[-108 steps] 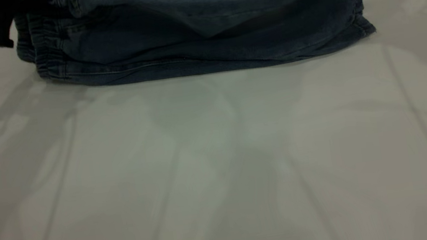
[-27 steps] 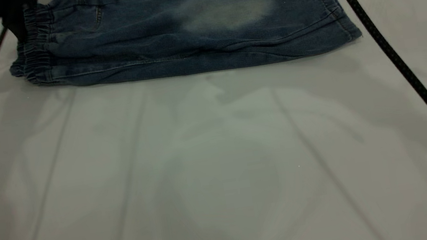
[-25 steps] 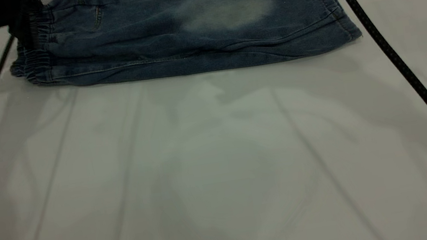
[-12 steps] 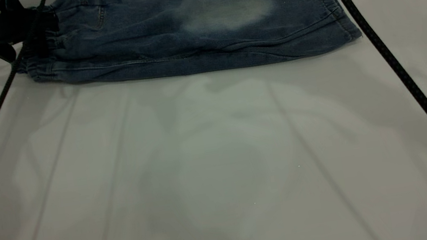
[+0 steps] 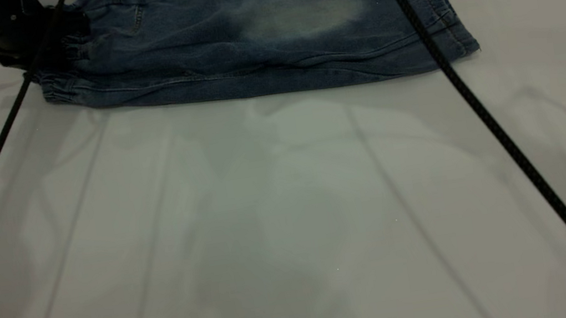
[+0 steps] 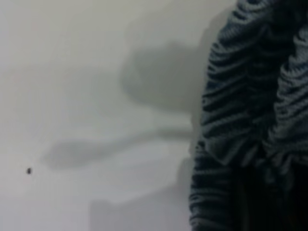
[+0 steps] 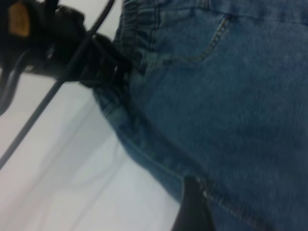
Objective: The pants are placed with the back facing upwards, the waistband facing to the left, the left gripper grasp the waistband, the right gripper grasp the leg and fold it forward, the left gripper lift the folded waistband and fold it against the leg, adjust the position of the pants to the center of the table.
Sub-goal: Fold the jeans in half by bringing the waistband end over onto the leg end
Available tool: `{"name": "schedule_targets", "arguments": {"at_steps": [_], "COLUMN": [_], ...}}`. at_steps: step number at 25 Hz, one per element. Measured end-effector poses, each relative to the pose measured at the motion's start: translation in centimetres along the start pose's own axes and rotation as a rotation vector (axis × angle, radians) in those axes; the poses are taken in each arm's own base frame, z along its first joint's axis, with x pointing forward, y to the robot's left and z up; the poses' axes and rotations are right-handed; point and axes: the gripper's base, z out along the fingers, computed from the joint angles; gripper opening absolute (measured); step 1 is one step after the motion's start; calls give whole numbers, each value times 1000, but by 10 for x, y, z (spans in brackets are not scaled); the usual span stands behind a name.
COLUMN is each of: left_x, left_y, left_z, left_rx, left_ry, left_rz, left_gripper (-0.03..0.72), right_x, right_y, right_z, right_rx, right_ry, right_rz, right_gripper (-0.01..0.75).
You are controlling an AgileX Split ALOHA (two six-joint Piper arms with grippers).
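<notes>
On white table (image 5: 293, 225), folded pants (image 5: 254, 40)

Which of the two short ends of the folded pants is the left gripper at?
The waistband end, the gathered ruffled edge at the exterior view's left. The left gripper sits there; the opposite stitched hem end has only a cable crossing it.

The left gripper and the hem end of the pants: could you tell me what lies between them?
In the exterior view, only denim: from the left gripper at the waistband, the pants run past a pale faded patch to the hem, crossed by a black cable.
</notes>
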Motion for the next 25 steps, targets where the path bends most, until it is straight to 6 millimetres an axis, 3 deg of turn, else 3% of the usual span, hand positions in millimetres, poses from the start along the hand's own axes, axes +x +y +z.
{"name": "schedule_targets", "arguments": {"at_steps": [8,18,21,25], "left_x": [-9,-42,-48,-57], "left_y": [0,5,5,-1], "left_z": [-19,-107,-124,-147], "left_rx": [1,-20,-18,-6], "left_ry": [10,9,-14,-64], "left_rz": [100,216,220,233], "left_gripper": [86,86,86,86], "right_x": [27,69,82,91], "right_y": [-20,-42,-38,-10], "right_z": [30,56,63,71], "right_rx": [-8,17,4,-60], "right_ry": [-16,83,120,163], "right_rz": [2,-42,-31,-63], "right_gripper": [458,458,456,443]}}
